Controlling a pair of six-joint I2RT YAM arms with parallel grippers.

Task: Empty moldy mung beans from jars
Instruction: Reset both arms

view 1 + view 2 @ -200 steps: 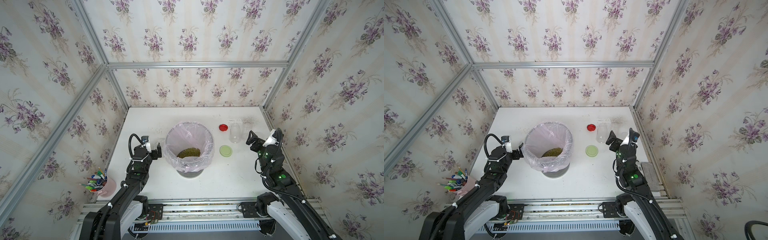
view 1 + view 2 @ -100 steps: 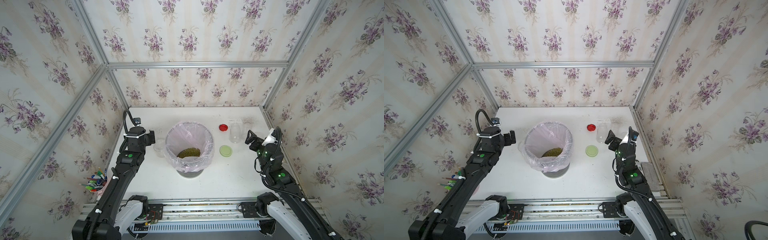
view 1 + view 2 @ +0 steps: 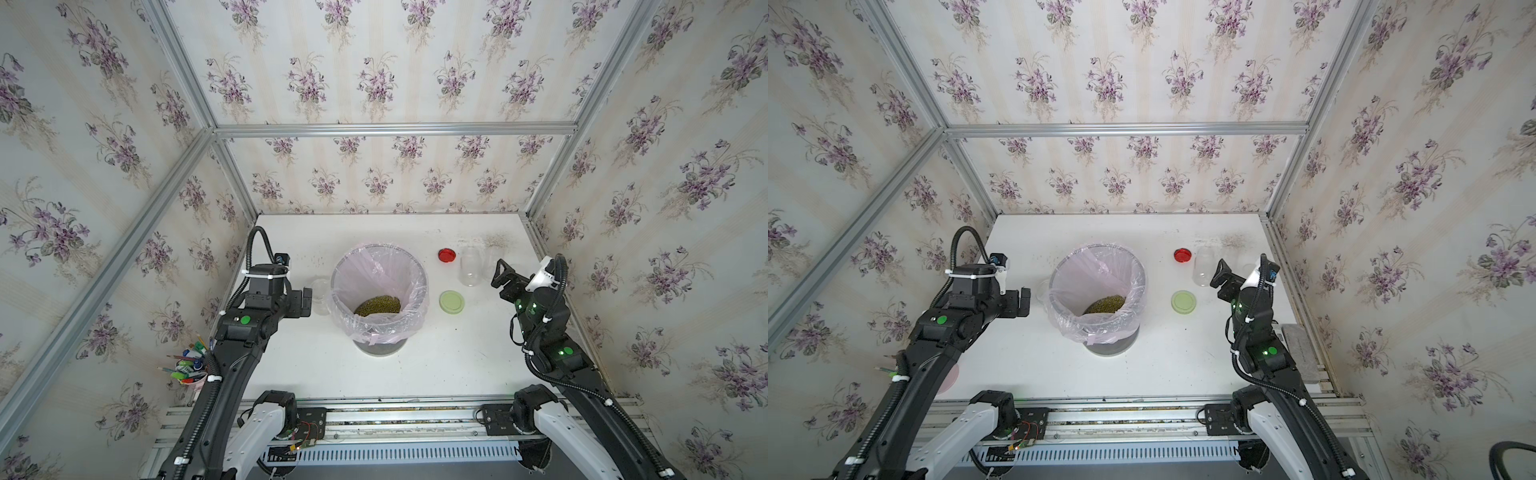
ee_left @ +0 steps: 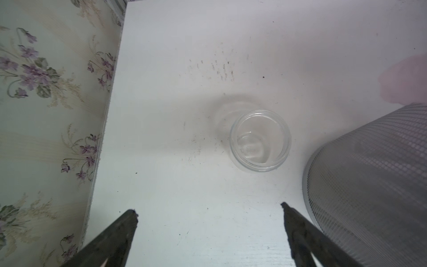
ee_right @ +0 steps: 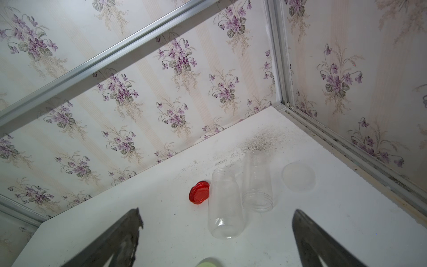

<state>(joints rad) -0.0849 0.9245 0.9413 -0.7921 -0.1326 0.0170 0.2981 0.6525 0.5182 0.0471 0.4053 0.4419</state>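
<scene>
Jaws of the left gripper (image 4: 208, 208) and the right gripper (image 5: 217, 210) stand spread, holding nothing, while the mung beans (image 3: 378, 305) lie heaped inside the pink-lined bin (image 3: 422, 274) at the table's (image 3: 436, 365) middle, a short jar (image 4: 260, 141) stands empty just beside it toward the left edge, and two taller jars (image 5: 225, 205) stand empty near the far right corner.

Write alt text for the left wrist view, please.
An empty, lidless clear jar stands upright on a white table, beside a grey mesh bin. The left end effector hovers open, short of the jar, holding nothing.
</scene>
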